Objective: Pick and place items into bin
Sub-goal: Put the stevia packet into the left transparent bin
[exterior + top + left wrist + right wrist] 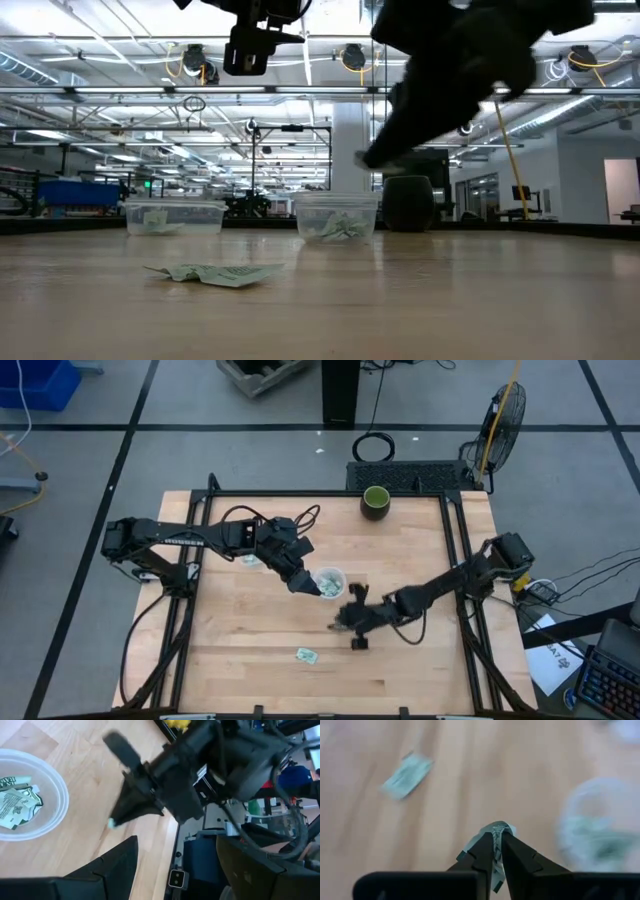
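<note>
Small light-green-and-white packets are the items. One packet (306,655) (215,273) (407,776) lies flat on the wooden table. Others sit in two clear cups, one (331,580) (338,217) (20,800) at mid-table and one (252,560) (175,217) farther left. My right gripper (340,622) (494,837) hovers just right of the mid-table cup, shut on a packet. My left gripper (312,588) (175,865) is open, beside that cup's left rim, touching nothing. My right gripper pinches a packet between its two fingers; a crumpled part of it (496,829) sticks out past the fingertips and a bit shows beside the left finger. In the left wrist view only a small green tip (111,823) shows at the fingers' end. The packet is lifted clear of the table.
A dark green cup (375,500) (408,203) stands near the table's far edge. Bare wood lies along the near edge and at the right (430,650). The two grippers are close together beside the mid-table cup.
</note>
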